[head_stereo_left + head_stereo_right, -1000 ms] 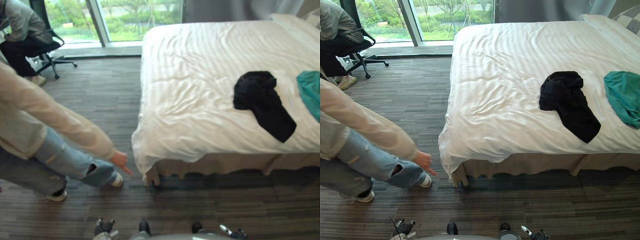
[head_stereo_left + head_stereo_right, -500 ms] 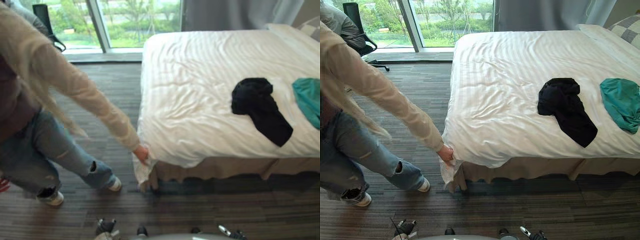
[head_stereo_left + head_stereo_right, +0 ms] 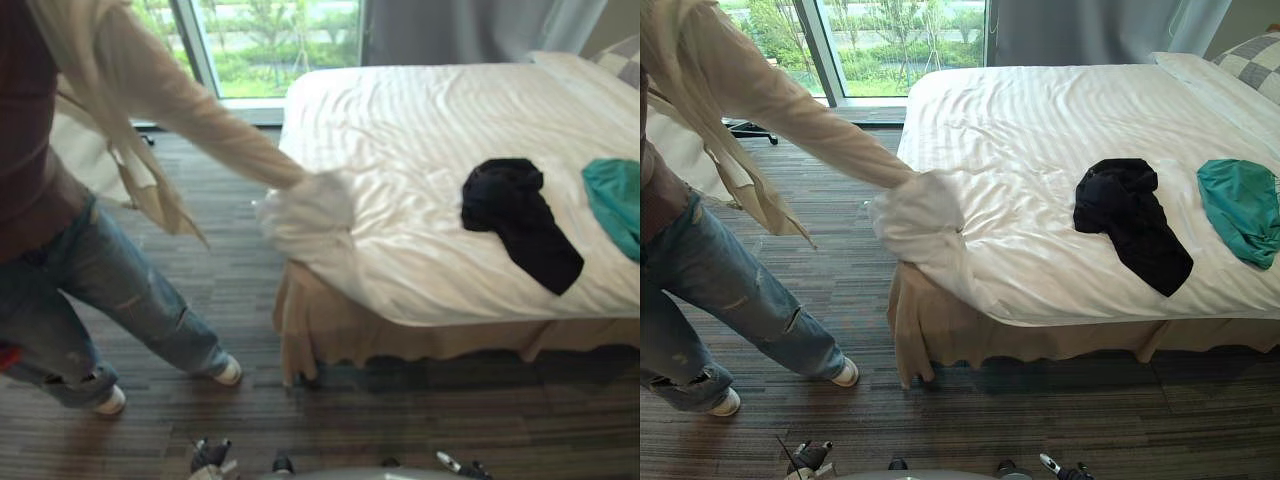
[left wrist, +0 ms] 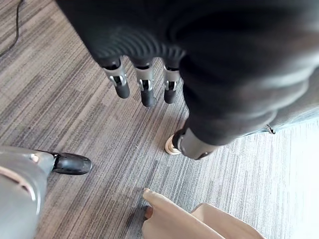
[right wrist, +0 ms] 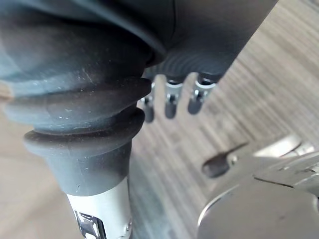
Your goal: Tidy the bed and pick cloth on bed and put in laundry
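Left eye view: the person (image 3: 60,200) holds the duvet corner (image 3: 305,210) up at the bed's edge; the black cloth (image 3: 520,220) waits, my left robot hand (image 4: 144,87) and right robot hand (image 5: 171,102) hang open.

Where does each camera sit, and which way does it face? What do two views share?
Left wrist view: on the left wrist, looking down along the open left hand at grey carpet.
Right wrist view: on the right wrist, down past the open right hand at carpet.
Left eye view: on the head, facing forward and down at the bed; a person holds the duvet corner up.
Right eye view: beside it; both share black cloth, teal cloth, hands at bottom edge.
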